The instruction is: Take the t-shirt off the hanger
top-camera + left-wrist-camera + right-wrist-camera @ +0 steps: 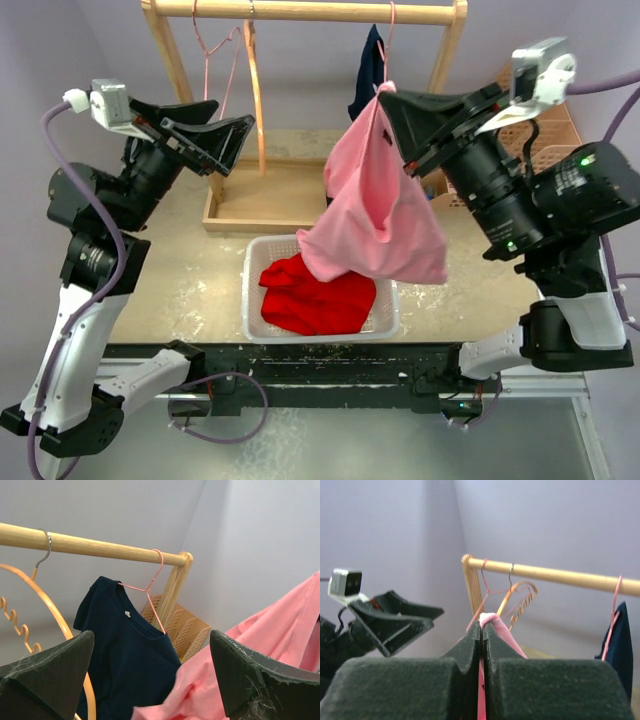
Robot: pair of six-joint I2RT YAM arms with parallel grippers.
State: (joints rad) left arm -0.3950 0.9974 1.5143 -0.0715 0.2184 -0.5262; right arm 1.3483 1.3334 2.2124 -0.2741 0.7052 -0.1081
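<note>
- Hanging from the right claw (386,92) in the top view, the pink t-shirt (375,210) is pinched at a bunched tip, and its body droops in the air over the white basket (252,300).
- That basket sits on the desk (180,270) and holds a red garment (315,295); the t-shirt's lowest fold overlaps the basket's far right corner in this view.
- The left claw (235,112) is raised to the left with its jaws spread wide and nothing between them.
- On the wooden rail (300,10) behind, a bare pink hanger (215,55) and an orange hanger (257,90) hang at the left end, and a navy shirt (368,70) hangs near the right.
- From the left wrist, both dark fingers (50,672) stand well apart, and the gap frames the navy shirt on its own pink wire.
- The pink t-shirt (270,630) crosses the lower right, apart from the rail.
- A yellow lattice crate (187,632) stands beyond the rail's post.
- From the right wrist, the jaws are pressed together on a pink fold of the t-shirt (492,620), which pokes out above them.
- The wide left claw (420,620) shows at the left of this view.
</note>
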